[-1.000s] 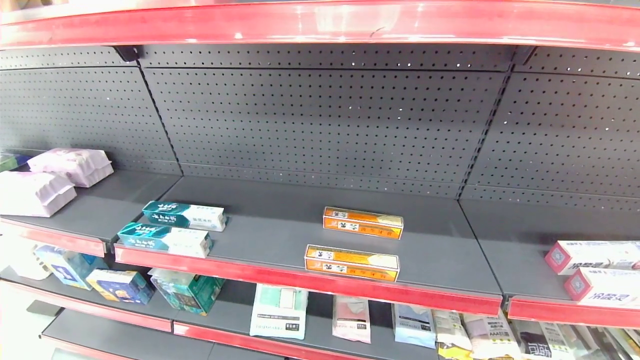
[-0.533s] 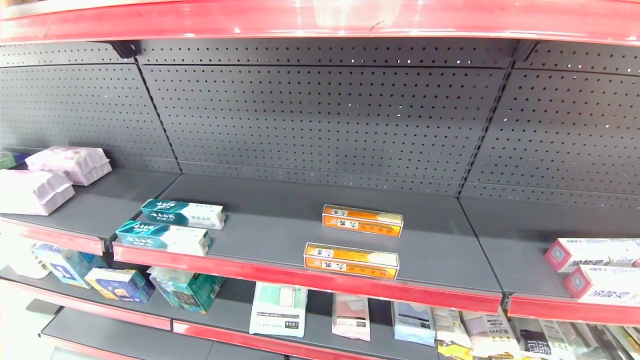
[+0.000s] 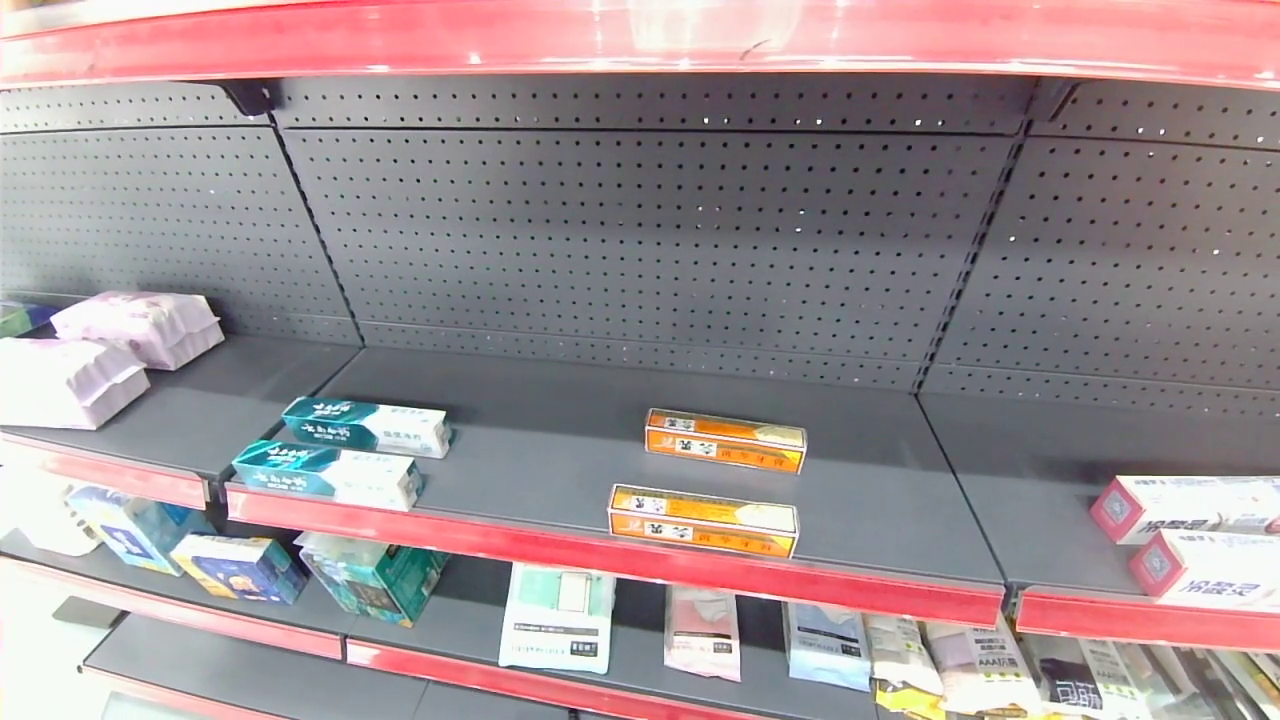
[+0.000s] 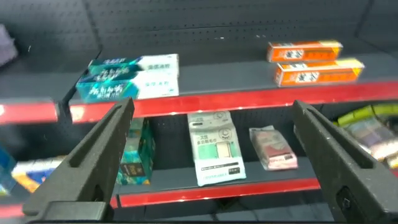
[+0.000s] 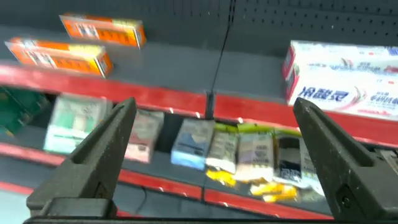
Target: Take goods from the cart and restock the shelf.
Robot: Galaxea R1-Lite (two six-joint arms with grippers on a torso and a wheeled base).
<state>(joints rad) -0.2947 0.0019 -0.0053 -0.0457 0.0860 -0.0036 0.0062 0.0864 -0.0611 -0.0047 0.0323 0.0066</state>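
Note:
The grey shelf (image 3: 560, 440) with a red front strip carries two teal-and-white boxes (image 3: 366, 427) on the left, two orange boxes (image 3: 725, 441) in the middle and two red-and-white boxes (image 3: 1185, 508) on the right. My left gripper (image 4: 214, 158) is open and holds nothing, out in front of the shelf below the teal boxes (image 4: 127, 77) and orange boxes (image 4: 305, 51). My right gripper (image 5: 214, 158) is open with nothing in it, facing the shelf between the orange boxes (image 5: 102, 30) and the red-and-white boxes (image 5: 345, 78).
Pale purple packs (image 3: 140, 328) lie on the shelf section at far left. The lower shelf (image 3: 470, 625) holds small boxes (image 3: 240, 570) and several flat pouches (image 3: 558, 620). A dark pegboard wall (image 3: 640, 230) backs the shelf, with a red-edged shelf (image 3: 640, 40) overhead.
The head view has barely shifted, so the whole shelf sits at nearly the same height in the picture as a second ago. The goods have not moved.

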